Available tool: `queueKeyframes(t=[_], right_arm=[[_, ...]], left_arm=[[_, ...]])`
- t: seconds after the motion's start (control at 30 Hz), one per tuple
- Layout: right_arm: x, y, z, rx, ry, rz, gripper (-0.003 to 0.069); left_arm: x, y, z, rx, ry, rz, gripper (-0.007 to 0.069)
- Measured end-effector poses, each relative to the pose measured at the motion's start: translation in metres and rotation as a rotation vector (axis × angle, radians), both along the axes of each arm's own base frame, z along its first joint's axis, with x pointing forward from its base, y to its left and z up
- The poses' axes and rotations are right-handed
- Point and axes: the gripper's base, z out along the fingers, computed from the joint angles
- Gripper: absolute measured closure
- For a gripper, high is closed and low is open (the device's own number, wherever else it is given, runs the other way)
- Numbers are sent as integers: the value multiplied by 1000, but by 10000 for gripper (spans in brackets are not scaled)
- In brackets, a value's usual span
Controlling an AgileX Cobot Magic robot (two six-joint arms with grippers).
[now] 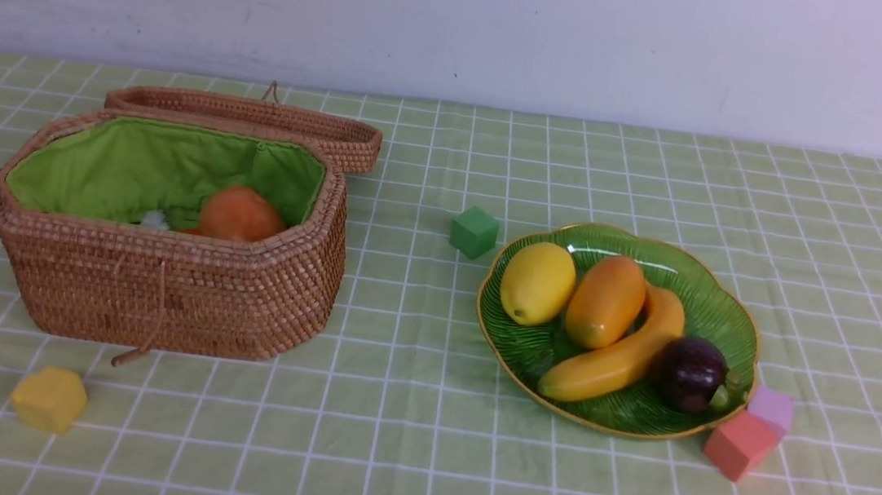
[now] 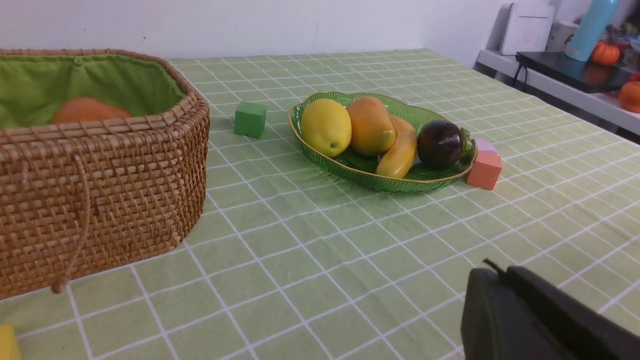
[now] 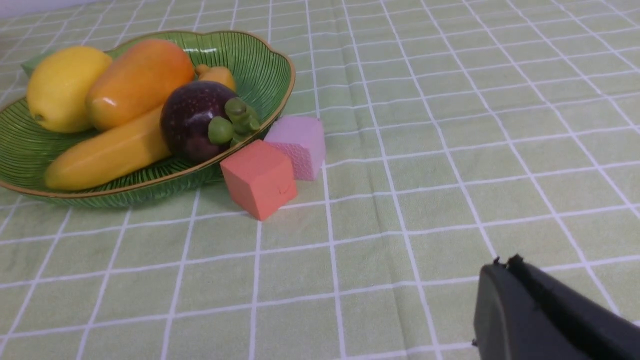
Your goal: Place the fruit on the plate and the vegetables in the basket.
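Observation:
The green glass plate [image 1: 718, 305] lies right of centre and holds a lemon [image 1: 537, 282], a mango [image 1: 606, 300], a banana [image 1: 618, 358] and a dark purple mangosteen [image 1: 690, 373]. The open wicker basket [image 1: 158, 283] stands at the left; an orange potato [image 1: 240, 214] shows inside against the green lining, and other vegetables are hidden. Neither arm shows in the front view. My left gripper [image 2: 502, 272] is shut and empty, high over the cloth, facing basket and plate [image 2: 360, 172]. My right gripper [image 3: 505, 263] is shut and empty, over the cloth near the plate [image 3: 260, 65].
Foam blocks lie about: green [image 1: 474, 232] between basket and plate, yellow [image 1: 50, 399] in front of the basket, salmon [image 1: 739, 444] and pink [image 1: 772, 408] against the plate's near right rim. The basket lid [image 1: 258, 118] lies open behind it. A side shelf [image 2: 565, 80] holds clutter.

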Motion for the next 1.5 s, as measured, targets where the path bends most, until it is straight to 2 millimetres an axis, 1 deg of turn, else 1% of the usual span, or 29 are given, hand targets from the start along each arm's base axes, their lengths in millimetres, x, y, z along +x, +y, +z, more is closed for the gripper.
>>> queueKeyframes(t=[0.37, 0.53, 0.77, 1.5], right_arm=[[0, 0, 0, -3, -4, 4, 674], [0, 3, 1, -94, -8, 62, 672], [0, 6, 0, -97, 1, 95, 669], [0, 6, 0, -100, 4, 99, 651]], left_arm=[[0, 0, 0, 0, 0, 0, 617], [0, 0, 0, 0, 0, 0, 612], [0, 0, 0, 0, 0, 0, 605], [0, 0, 0, 2, 2, 0, 589]])
